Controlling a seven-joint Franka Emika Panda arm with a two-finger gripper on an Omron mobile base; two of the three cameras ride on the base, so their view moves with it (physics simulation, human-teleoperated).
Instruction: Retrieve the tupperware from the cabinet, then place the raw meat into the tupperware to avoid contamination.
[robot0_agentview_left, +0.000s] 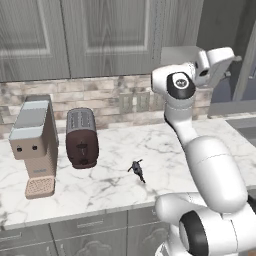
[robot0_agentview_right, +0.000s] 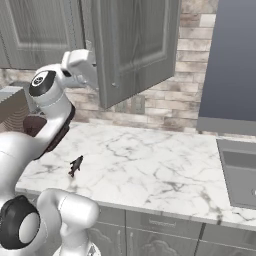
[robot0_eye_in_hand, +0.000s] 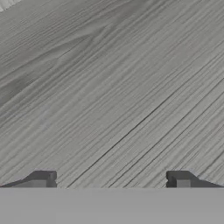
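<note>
The cabinet (robot0_agentview_left: 115, 35) hangs above the counter, and one of its doors (robot0_agentview_right: 137, 50) stands swung out into the room. My white hand (robot0_agentview_left: 219, 62) (robot0_agentview_right: 80, 64) is raised to cabinet height, right beside that door. In the hand view my gripper (robot0_eye_in_hand: 111, 177) is open, its fingertips (robot0_eye_in_hand: 41, 177) wide apart, with grey wood grain close in front and nothing between them. A small dark piece (robot0_agentview_left: 137, 170) (robot0_agentview_right: 76, 165), possibly the raw meat, lies on the marble counter (robot0_agentview_right: 150, 160). The tupperware is out of view.
A beige coffee machine (robot0_agentview_left: 34, 145) and a dark toaster (robot0_agentview_left: 81, 137) stand at the counter's left. A sink (robot0_agentview_right: 240, 170) is set into the counter at the right, below a dark panel (robot0_agentview_right: 235, 60). Grey drawer fronts (robot0_agentview_left: 90, 230) run under the counter.
</note>
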